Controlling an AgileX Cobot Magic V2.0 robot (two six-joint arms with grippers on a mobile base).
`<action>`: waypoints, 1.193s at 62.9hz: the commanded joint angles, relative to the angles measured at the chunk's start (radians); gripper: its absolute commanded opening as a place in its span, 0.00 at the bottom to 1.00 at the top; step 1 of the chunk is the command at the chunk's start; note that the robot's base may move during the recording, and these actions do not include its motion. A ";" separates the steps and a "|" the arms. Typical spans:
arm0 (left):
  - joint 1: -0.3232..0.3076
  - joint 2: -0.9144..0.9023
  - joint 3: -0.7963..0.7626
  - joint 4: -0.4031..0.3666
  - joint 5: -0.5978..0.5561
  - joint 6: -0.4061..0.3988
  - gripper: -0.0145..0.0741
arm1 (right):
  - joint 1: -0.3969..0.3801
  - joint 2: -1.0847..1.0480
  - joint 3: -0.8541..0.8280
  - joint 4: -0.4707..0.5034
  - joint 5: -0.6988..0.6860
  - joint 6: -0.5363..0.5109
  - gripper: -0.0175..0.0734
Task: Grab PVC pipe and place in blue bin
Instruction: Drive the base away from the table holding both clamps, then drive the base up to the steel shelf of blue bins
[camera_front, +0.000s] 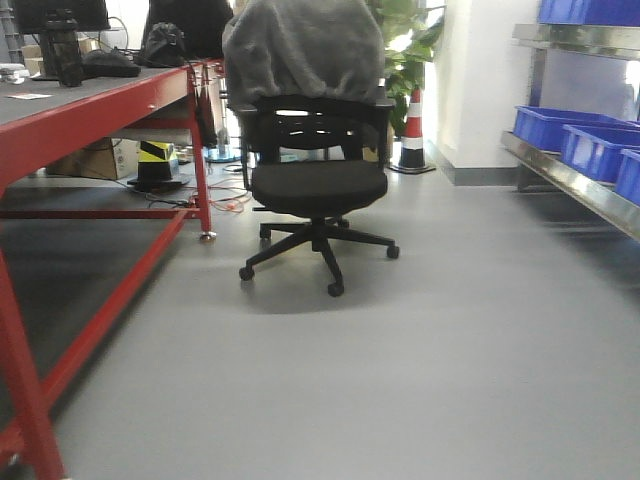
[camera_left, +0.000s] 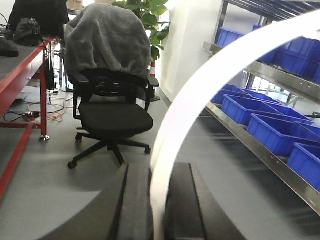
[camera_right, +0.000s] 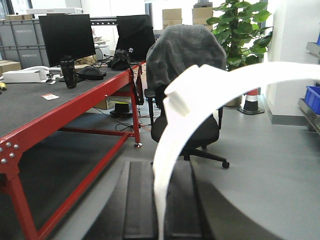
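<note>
While I watch from the console, my left gripper is clamped on a curved white PVC pipe that arcs up and to the right in front of the blue bins on the steel shelf. My right gripper likewise pinches white pipe bearing a collar fitting; whether it is the same length I cannot tell. An office chair draped in grey cloth stands beside the red table.

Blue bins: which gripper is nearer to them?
Left, apparently. The blue bins sit across the floor to the right of the left gripper; from the right gripper only one bin shows, farther off.
</note>
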 joint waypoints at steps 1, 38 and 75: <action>0.002 -0.003 -0.001 -0.007 -0.032 -0.006 0.04 | -0.004 0.000 -0.001 -0.010 -0.031 -0.003 0.01; 0.002 -0.003 -0.001 -0.007 -0.034 -0.006 0.04 | -0.004 0.000 -0.001 -0.010 -0.037 -0.003 0.01; 0.002 -0.003 -0.001 -0.007 -0.034 -0.006 0.04 | -0.004 0.000 -0.001 -0.010 -0.037 -0.003 0.01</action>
